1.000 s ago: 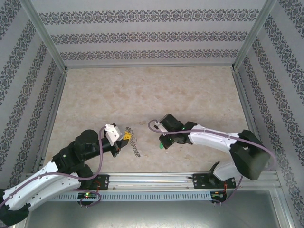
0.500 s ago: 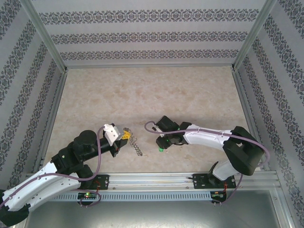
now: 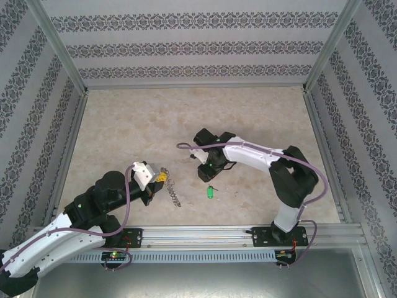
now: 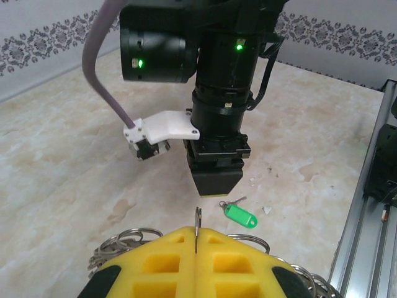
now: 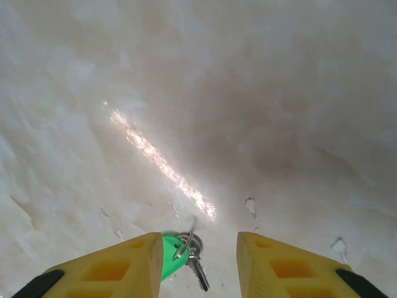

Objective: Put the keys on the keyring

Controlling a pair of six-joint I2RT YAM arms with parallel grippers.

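keyring [image 4: 126, 238] loops mostly behind left claw [image 4: 196, 236] (cropped below too), green key [image 5: 169, 267] head half behind right claw [image 5: 200, 237]

Left arm [image 3: 54, 239] and right arm [image 3: 251, 152]: white shells, black joints, mauve cable [image 4: 99, 62], green LEDs [image 4: 237, 45]; yellow gridded finger pads [image 5: 111, 270]

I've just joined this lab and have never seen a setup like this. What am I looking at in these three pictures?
Two robot arms, left and right, are bolted at the near edge of a table, each ending in a two-finger gripper. The wide picture comes from a fixed camera above and behind them; the other two come from cameras on the wrists. The left gripper is shut on the keyring, a metal ring fringed with wire loops. The right gripper is open, just above the small green key, which lies on the table.
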